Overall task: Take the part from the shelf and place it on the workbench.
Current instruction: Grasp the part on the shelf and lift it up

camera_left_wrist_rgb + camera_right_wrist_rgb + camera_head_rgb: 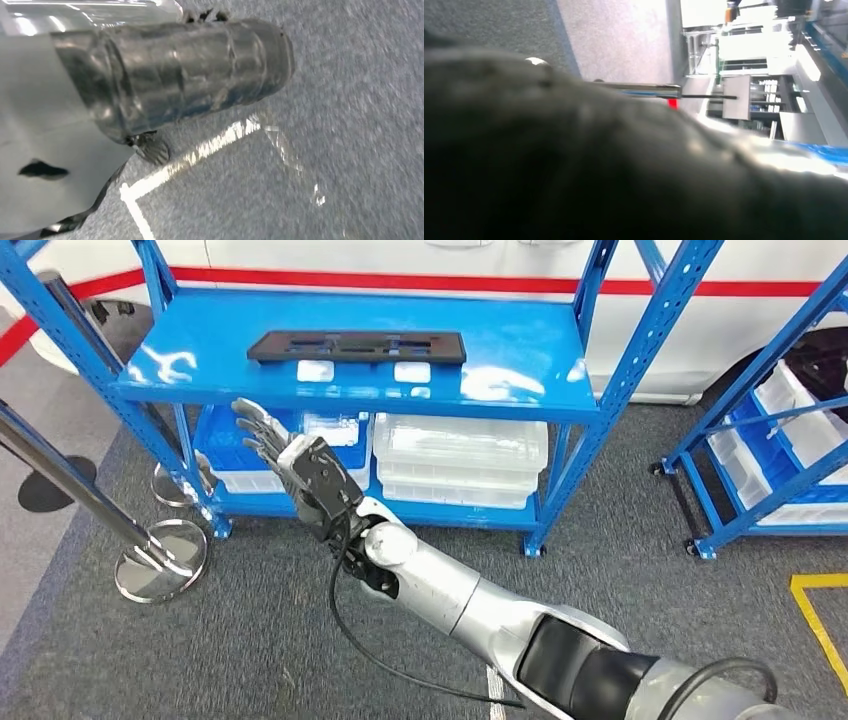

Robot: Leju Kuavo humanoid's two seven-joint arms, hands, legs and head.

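Glossy blue metal shelf (520,350), matt black part (357,346)

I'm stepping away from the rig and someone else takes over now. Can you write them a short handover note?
Right robot hand: raised in front of the blue shelf, fingers spread, holding nothing.
Left robot hand: hangs over the grey floor; I cannot tell if it is open.
Black part: lies flat on the shelf's top board, untouched.
Done: the reach has begun.
Left: grasp the part, carry it to the workbench and set it down.
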